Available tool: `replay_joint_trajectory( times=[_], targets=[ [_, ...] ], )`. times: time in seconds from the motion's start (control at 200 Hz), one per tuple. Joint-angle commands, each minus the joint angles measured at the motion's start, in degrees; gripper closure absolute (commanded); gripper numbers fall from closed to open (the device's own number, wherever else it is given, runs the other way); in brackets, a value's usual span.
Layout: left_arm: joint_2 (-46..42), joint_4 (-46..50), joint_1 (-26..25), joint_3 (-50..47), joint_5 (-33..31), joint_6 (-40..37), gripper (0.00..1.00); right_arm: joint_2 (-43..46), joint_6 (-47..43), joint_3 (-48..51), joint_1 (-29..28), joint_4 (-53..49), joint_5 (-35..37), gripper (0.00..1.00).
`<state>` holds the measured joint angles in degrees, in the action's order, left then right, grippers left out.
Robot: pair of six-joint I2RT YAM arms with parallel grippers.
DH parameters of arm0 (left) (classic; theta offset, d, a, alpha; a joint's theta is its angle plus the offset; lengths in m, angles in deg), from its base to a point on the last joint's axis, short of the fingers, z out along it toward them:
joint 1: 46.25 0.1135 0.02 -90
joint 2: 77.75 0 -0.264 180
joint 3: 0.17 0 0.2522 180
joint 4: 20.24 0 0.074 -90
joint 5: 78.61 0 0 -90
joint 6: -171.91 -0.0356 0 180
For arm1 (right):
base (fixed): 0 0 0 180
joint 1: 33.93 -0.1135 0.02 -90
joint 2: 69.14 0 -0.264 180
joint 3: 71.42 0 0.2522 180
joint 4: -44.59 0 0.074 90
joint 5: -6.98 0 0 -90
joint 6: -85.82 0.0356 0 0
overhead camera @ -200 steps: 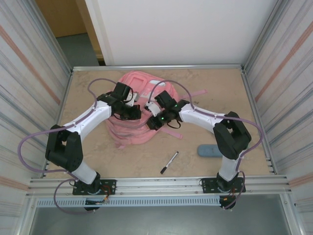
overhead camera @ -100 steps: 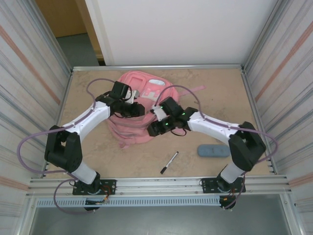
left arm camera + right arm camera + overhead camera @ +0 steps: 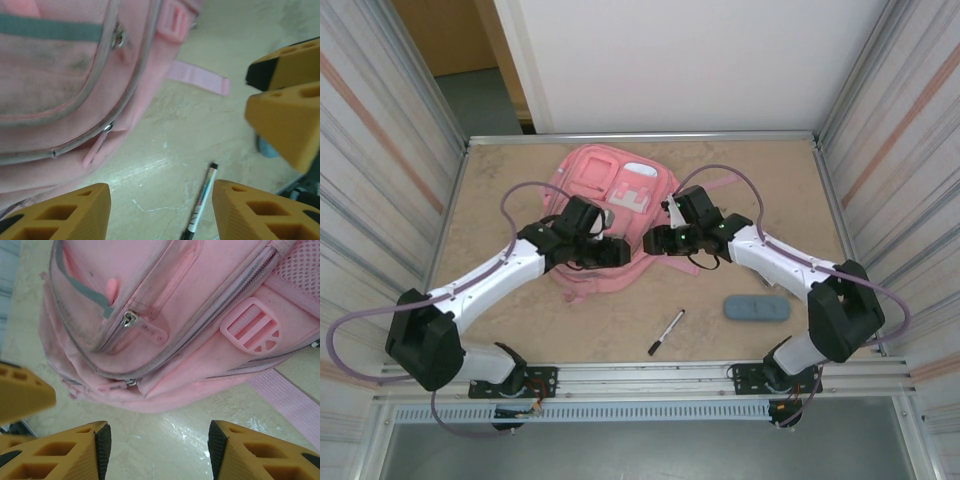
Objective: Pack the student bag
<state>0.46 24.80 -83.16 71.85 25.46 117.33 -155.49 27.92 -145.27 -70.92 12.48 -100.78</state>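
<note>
Over the last second, both arms have risen a little over the student bag (image 3: pixel 605 200). The left gripper (image 3: pixel 618 251) and right gripper (image 3: pixel 652 241) were closed then. Now their jaws are spread with nothing between them, and the left wrist view shows tabletop and a pen beyond the orange fingers (image 3: pixel 55 212).

The bag lies flat at the far centre of the table (image 3: pixel 510 300), front pockets up. We judge that the arms have just let go of it and hold nothing. A pen (image 3: pixel 667 332) and a blue-grey case (image 3: pixel 755 307) lie nearer the front edge, apart from the bag, so packing is unfinished.

The tabletop is pale beige and mottled. Ribbed metal walls (image 3: pixel 380 150) stand on both sides, a white panel (image 3: pixel 690 60) stands behind, and a doorway (image 3: pixel 460 50) opens at the far left.
</note>
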Motion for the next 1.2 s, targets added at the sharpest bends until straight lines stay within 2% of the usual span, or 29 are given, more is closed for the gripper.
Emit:
replay_joint_trajectory(
  times=[0.0,0.07,0.416,0.526,0.646,0.737,0.842,0.942,1.042,1.148,1.198],
  targets=[
    [1.5,3.0,-0.9,0.7,-9.2,3.2,0.44,-1.7,3.9,-2.2,0.2,2.2,-0.3,0.47],
    [3.2,3.4,-1.2,1.6,-10.9,2.6,0.45,-2.2,3.4,-2.7,0.1,2.2,-1.0,0.48],
    [11.7,1.0,-1.9,3.9,-6.9,3.1,0.53,0.0,4.0,1.6,0.0,3.8,2.8,0.49],
    [13.8,1.0,-2.8,5.2,-7.8,3.1,0.57,0.1,4.7,2.8,0.2,5.8,1.6,0.50],
    [15.7,3.3,-3.4,7.1,-10.9,3.1,0.65,-0.6,7.4,3.8,0.7,9.1,-1.3,0.53],
    [16.2,4.0,-4.0,7.7,-12.9,2.3,0.79,-1.4,9.5,4.3,0.5,11.7,-2.7,0.53],
    [17.1,3.8,-4.4,7.7,-13.1,1.6,0.87,-2.4,13.6,5.9,0.7,13.5,-0.5,0.49],
    [17.3,3.9,-4.4,7.4,-12.1,1.3,0.86,-3.1,18.0,8.1,2.6,15.4,-0.4,0.48],
    [17.5,4.5,-4.8,7.0,-13.2,1.2,0.67,-2.7,19.4,10.0,3.8,18.0,-1.1,0.47],
    [18.7,6.0,-5.1,7.9,-14.2,1.0,0.65,-2.4,19.1,10.6,3.9,18.1,-0.4,0.47],
    [19.2,6.2,-5.4,8.1,-14.3,1.2,0.67,-2.3,19.4,10.7,3.9,18.3,-0.5,0.47]
  ],
)
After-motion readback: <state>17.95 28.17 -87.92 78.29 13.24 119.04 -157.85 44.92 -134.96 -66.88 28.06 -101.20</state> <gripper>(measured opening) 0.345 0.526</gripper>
